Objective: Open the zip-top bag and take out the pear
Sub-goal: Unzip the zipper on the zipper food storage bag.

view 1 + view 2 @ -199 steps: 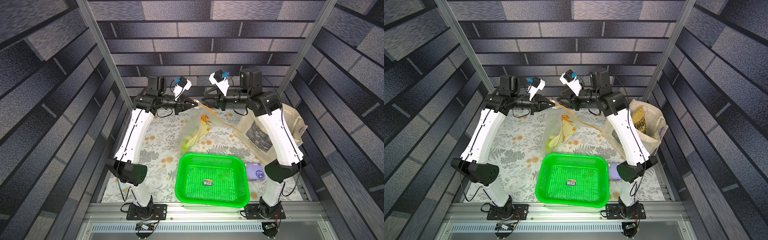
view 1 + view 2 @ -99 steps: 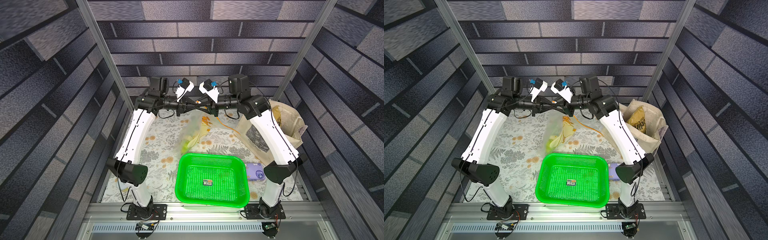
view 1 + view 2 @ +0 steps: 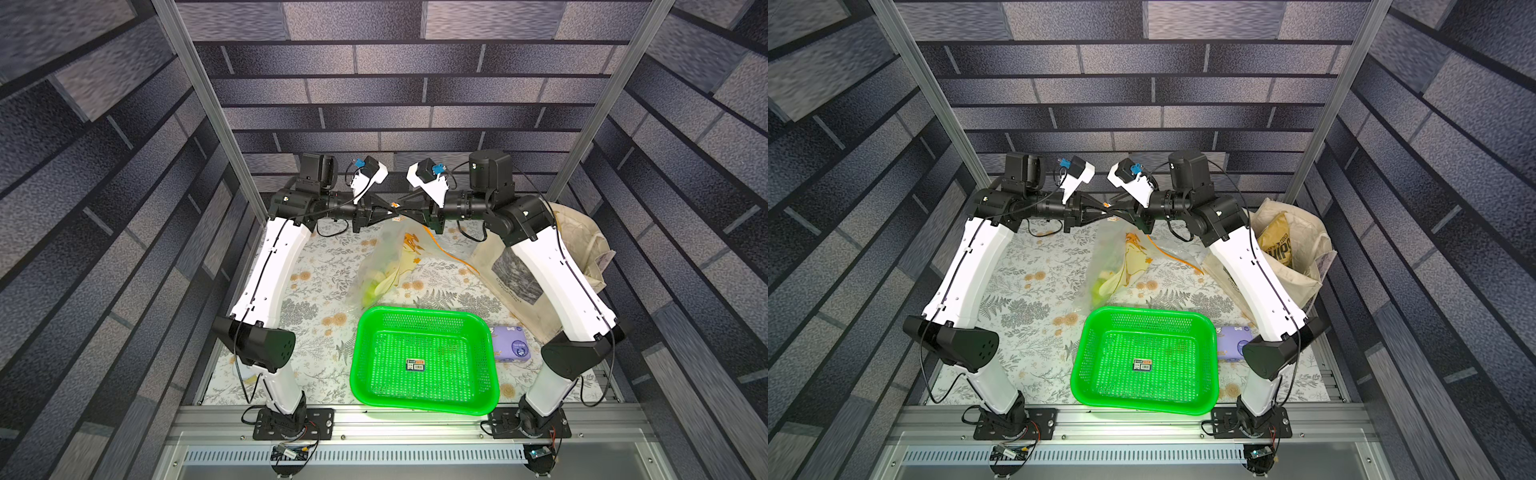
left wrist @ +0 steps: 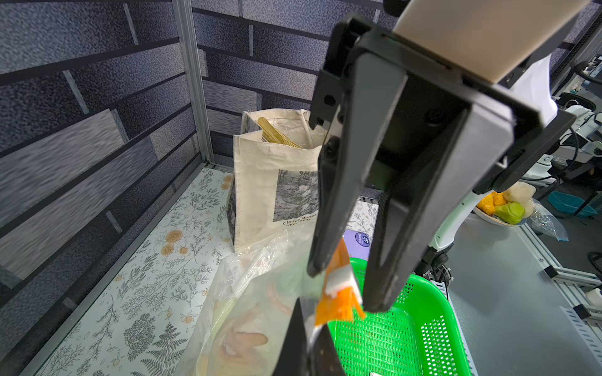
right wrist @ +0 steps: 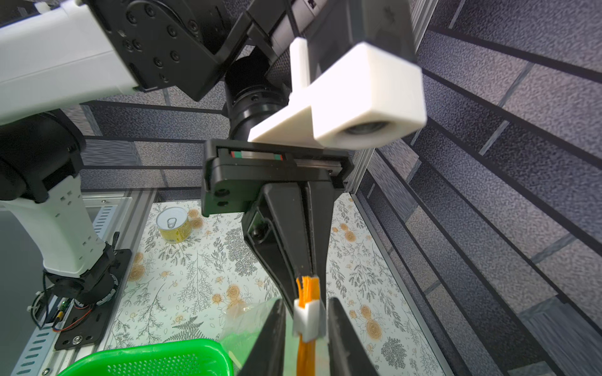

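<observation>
While the left gripper (image 5: 308,276) pinches the zip-top bag (image 4: 247,309) tight by its orange strip (image 5: 307,288), the right gripper (image 4: 345,288) jaws sit apart around the white slider (image 5: 306,320). FWIW the tote (image 4: 260,169) reads "Claude Monet".

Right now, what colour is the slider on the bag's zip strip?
White slider on an orange zip strip; right wrist view shows it best.

The pear (image 3: 371,292) is only a blurred yellow-green shape behind the crinkled plastic of the zip-top bag (image 3: 388,249). The label (image 3: 415,365) in the green basket (image 3: 419,312) is too small to read.
</observation>
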You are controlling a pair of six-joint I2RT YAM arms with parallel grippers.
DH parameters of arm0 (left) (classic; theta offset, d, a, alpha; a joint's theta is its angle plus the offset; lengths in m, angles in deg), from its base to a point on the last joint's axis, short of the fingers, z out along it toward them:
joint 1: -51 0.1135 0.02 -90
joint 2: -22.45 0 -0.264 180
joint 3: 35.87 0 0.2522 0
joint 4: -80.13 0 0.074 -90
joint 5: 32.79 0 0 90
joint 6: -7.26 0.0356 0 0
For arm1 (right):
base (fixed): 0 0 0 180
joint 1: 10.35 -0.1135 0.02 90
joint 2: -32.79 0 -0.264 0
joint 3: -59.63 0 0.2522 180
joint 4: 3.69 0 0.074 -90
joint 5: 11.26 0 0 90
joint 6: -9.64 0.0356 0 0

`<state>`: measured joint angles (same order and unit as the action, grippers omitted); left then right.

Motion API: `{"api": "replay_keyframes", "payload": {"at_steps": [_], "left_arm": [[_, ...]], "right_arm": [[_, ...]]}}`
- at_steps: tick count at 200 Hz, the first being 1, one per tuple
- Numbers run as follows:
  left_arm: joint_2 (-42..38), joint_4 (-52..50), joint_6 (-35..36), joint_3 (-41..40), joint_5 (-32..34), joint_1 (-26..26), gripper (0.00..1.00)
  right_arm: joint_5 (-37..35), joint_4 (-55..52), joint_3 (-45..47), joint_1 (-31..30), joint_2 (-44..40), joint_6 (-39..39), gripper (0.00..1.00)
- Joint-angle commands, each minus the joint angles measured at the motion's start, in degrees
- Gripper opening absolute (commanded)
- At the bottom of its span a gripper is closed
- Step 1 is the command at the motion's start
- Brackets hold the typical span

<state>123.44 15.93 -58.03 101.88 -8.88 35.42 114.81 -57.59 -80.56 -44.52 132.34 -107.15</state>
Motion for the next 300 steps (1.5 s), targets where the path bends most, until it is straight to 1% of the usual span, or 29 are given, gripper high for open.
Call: {"api": "replay_keyframes", "payload": {"at_steps": [1,35,63,81,105,136,160,188,208,226,275,300], "left_arm": [[0.3,-0.8,0.9,1.9,-1.7,-0.2,0.0],[0.3,-0.5,0.4,2.2,-1.7,-0.4,0.0],[0.5,-0.6,0.2,2.6,-1.5,-0.4,0.0],[0.7,-0.9,0.1,2.8,-1.5,-0.4,0.0],[0.7,-1.1,0.1,2.8,-1.5,-0.6,0.0],[0.5,-1.6,0.2,2.8,-1.8,-0.7,0.0],[0.5,-2.3,0.6,2.8,-1.7,-0.7,0.0],[0.3,-2.8,1.0,2.8,-1.7,-0.7,0.0],[0.2,-2.8,1.0,2.7,-1.4,-0.7,0.0],[0.1,-2.9,1.0,2.7,-1.5,-0.7,0.0],[0.1,-3.7,1.8,2.6,-1.6,-0.6,0.0],[-0.2,-3.5,1.9,2.3,-1.7,-0.3,0.0]], "right_arm": [[0.3,3.1,1.7,-0.4,-1.5,0.6,0.22],[-0.3,2.6,1.7,-0.4,-0.9,0.4,0.22],[0.6,3.0,2.1,-0.5,-0.8,0.6,0.32],[0.6,3.3,2.1,-0.5,-0.8,0.8,0.32],[0.7,3.6,1.9,-0.5,-0.4,1.1,0.27],[0.9,4.3,1.9,-0.5,-0.2,1.5,0.25],[1.2,4.1,1.7,-0.5,0.4,1.7,0.25],[1.2,3.9,1.5,-0.4,1.0,2.0,0.3],[1.2,3.8,1.5,-0.5,1.2,2.2,0.31],[1.0,3.7,1.5,-0.5,1.3,2.1,0.28],[0.7,3.3,2.2,-0.5,0.8,1.7,0.15],[-0.5,2.9,2.2,-0.4,0.6,1.2,0.13]]}}
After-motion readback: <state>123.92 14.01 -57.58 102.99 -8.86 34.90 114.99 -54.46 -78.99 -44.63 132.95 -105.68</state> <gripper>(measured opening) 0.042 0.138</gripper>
